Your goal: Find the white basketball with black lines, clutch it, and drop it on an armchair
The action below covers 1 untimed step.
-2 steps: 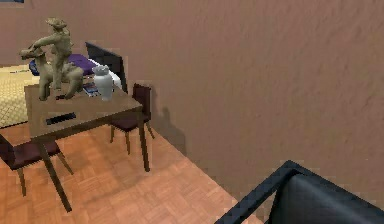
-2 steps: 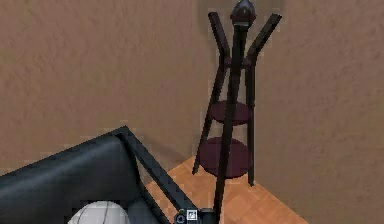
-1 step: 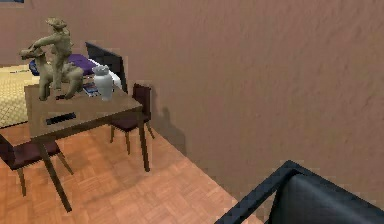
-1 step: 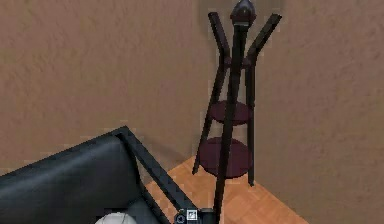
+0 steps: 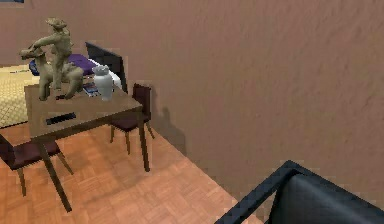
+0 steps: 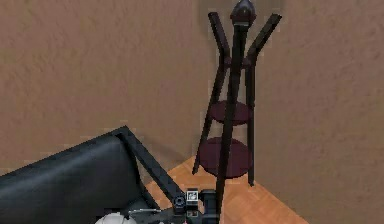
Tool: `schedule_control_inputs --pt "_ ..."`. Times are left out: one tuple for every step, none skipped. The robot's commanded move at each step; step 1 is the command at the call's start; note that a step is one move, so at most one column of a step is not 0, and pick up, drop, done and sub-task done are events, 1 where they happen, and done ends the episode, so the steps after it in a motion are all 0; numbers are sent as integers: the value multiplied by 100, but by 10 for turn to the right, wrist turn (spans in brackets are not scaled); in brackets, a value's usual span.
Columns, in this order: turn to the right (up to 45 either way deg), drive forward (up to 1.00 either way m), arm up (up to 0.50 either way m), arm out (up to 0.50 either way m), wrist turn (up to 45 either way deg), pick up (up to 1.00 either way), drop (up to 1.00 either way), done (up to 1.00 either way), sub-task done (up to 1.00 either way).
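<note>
A dark armchair (image 6: 70,180) takes up the arm side view's lower left, and its corner (image 5: 300,200) shows at the forward view's bottom right. At the arm side view's bottom edge my gripper (image 6: 150,212) reaches left from its white marker squares (image 6: 187,203). A pale rounded blob (image 6: 115,217) lies at the gripper's far end against the armchair, cut off by the bottom edge. No black lines can be made out on it. I cannot tell whether the gripper holds anything.
A dark coat stand (image 6: 235,100) rises in the corner beyond the gripper. In the forward view, a wooden table (image 5: 85,115) carries a brown statue (image 5: 57,60) and a white vase (image 5: 101,82), with dark chairs (image 5: 135,110) around it. A brown wall runs along the right.
</note>
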Motion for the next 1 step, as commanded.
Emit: schedule_control_inputs --pt "0 0 0 -8 0 0 0 0 0"
